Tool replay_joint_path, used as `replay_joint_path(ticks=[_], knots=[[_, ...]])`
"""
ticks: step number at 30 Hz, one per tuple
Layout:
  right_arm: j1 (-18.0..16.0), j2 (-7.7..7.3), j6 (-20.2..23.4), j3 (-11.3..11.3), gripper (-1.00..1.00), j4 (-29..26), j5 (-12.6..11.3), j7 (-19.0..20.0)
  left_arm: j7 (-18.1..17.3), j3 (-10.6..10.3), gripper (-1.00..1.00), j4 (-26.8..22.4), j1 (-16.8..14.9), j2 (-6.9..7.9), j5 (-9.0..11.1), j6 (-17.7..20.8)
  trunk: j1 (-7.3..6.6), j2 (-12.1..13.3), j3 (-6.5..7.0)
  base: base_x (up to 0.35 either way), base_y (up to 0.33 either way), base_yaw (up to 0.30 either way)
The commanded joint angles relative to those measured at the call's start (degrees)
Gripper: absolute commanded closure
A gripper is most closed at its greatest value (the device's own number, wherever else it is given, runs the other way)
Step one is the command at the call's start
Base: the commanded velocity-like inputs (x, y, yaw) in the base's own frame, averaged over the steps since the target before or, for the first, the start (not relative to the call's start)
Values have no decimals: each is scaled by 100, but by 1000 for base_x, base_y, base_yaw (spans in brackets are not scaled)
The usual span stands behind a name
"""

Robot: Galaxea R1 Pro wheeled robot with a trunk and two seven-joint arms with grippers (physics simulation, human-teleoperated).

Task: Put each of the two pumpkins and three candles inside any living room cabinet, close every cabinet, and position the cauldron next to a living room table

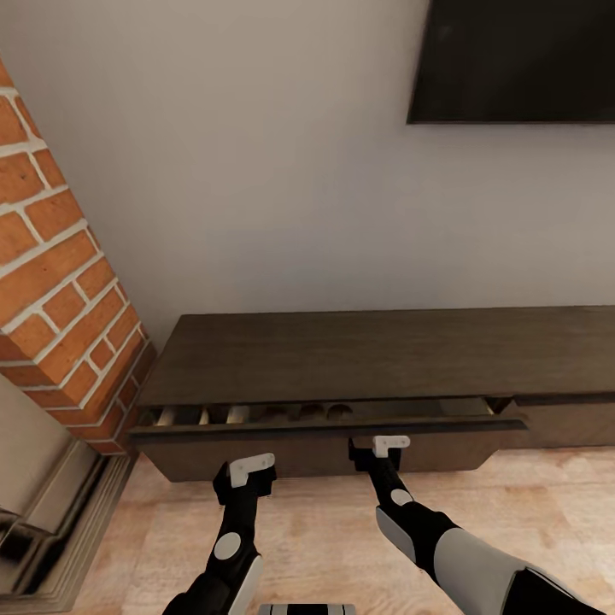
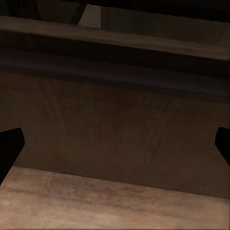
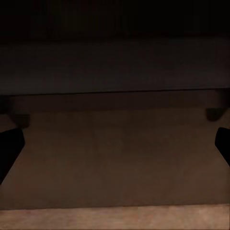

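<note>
The dark-brown cabinet stands against the wall with its wide drawer pulled out a narrow gap. Tan cylinder shapes, probably candles, lie in that gap at its left, with darker rounded shapes beside them that are too shadowed to name. My left gripper is open just short of the drawer front, its dark fingertips spread wide and holding nothing. My right gripper is also open, close to the drawer front's lower part, with the fingertips far apart. Pumpkins, cauldron and table are out of view.
A red brick fireplace column and its stone hearth close off the left. A dark television hangs on the pale wall at upper right. Light wooden floor lies under both arms. The cabinet runs on to the right with another front.
</note>
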Motion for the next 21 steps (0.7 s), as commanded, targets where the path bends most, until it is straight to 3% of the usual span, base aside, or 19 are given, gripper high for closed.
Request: replay_joint_path(ticks=[1,7,21], knots=[[-7,1,-22,36,-100,-1,-29,-37,29,-16,-100,0,-4,3,60,-28,1,-1,-4,221,0,0],[-7,3,-22,36,-100,-1,-29,-39,29,-16,-100,-2,-4,6,60,-38,1,-1,-4,178,0,0],[-7,6,-22,36,-100,-1,-29,-41,29,-27,-100,-18,-4,3,65,-56,1,-1,-4,54,28,0]])
